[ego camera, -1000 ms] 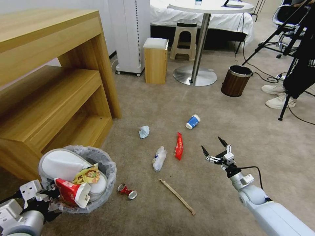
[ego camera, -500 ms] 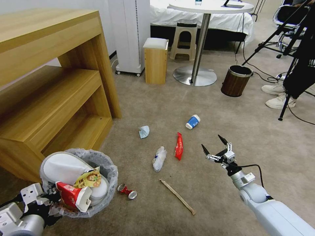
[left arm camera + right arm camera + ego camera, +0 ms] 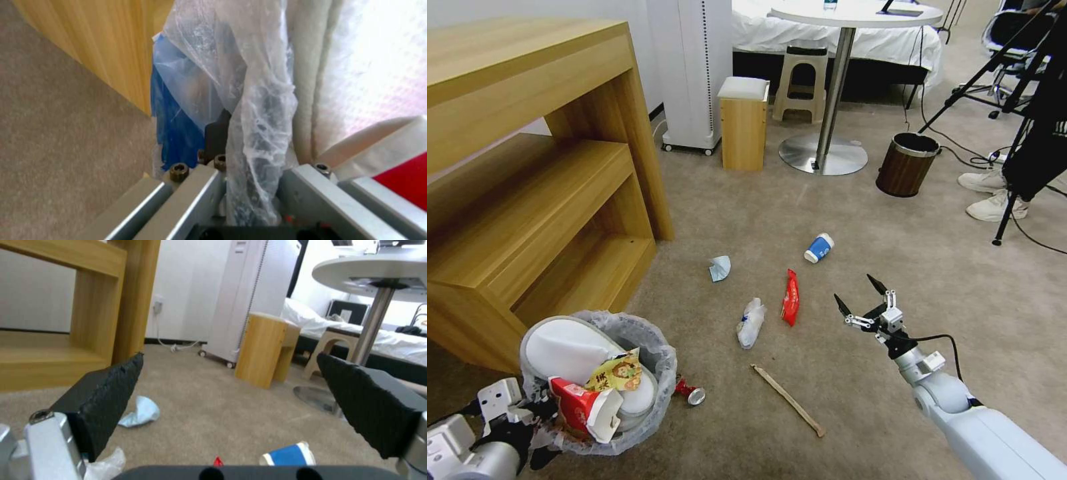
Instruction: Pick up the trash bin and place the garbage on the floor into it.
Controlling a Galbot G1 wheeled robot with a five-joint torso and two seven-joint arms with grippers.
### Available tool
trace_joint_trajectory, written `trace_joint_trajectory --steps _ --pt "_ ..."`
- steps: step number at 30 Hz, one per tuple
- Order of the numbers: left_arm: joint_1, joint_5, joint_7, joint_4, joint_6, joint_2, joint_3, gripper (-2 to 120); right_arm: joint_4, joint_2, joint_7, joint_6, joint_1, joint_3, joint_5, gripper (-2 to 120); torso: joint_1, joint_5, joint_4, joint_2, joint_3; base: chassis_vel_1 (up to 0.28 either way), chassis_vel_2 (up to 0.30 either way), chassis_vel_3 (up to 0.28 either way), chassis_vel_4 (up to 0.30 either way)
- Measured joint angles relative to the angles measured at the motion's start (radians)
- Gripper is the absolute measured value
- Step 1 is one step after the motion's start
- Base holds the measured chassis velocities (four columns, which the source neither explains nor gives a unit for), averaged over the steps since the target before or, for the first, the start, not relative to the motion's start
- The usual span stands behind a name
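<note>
The trash bin [image 3: 659,352], lined with crinkled white plastic, hangs at the lower left just above the carpet floor [image 3: 840,220]. My left gripper [image 3: 534,427] is shut on its rim and liner [image 3: 260,133]. A white slipper [image 3: 564,347], a red-white carton [image 3: 582,408] and a yellow packet lie inside. On the floor are a blue cup [image 3: 818,247], a red wrapper [image 3: 790,297], a crumpled plastic bag, a tissue [image 3: 719,268], a red can [image 3: 690,393] beside the bin, and a wooden stick [image 3: 788,400]. My right gripper [image 3: 854,291] hovers open right of the wrapper, facing the cup [image 3: 288,455].
A wooden shelf unit [image 3: 527,167] stands close on the left of the bin. Farther back are a brown wood-grain bin [image 3: 906,165], a round table's base [image 3: 823,153] and a wooden box stool [image 3: 744,123]. Tripod legs and a person's shoes [image 3: 994,200] are at the right.
My left gripper has carried the bin lower and to the right, so its rim now covers part of the red can. The right gripper has barely shifted and stays open.
</note>
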Motion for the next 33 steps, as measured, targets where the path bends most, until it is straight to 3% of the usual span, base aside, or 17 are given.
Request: trace_joint_trajectory --steps 4,15,24,33 --pt "0.011 -0.1 -0.008 -0.015 0.05 0.051 -0.058 0 -0.019 0.003 -0.014 0.0 0.001 -0.004 0.005 99 0.0 0.0001 -0.0002 0.0 0.0 0.0 0.0 0.0 0.0" --pt "0.024 -0.255 -0.038 -0.021 0.087 0.113 -0.137 0 -0.055 0.009 -0.083 0.0 0.009 -0.028 0.037 99 0.0 -0.0001 0.0 0.0 0.0 0.0 0.0 0.0 0.0" --pt "0.038 -0.306 -0.051 -0.026 0.093 0.131 -0.146 0 -0.07 0.022 -0.113 0.0 -0.001 -0.03 0.045 99 0.0 -0.0003 -0.0001 0.0 0.0 0.0 0.0 0.0 0.0" --pt "0.058 -0.314 -0.056 -0.054 0.094 0.139 -0.149 0 -0.077 0.018 -0.207 0.0 -0.041 -0.038 0.071 100 0.0 0.0 -0.0002 0.0 0.0 0.0 0.0 0.0 0.0"
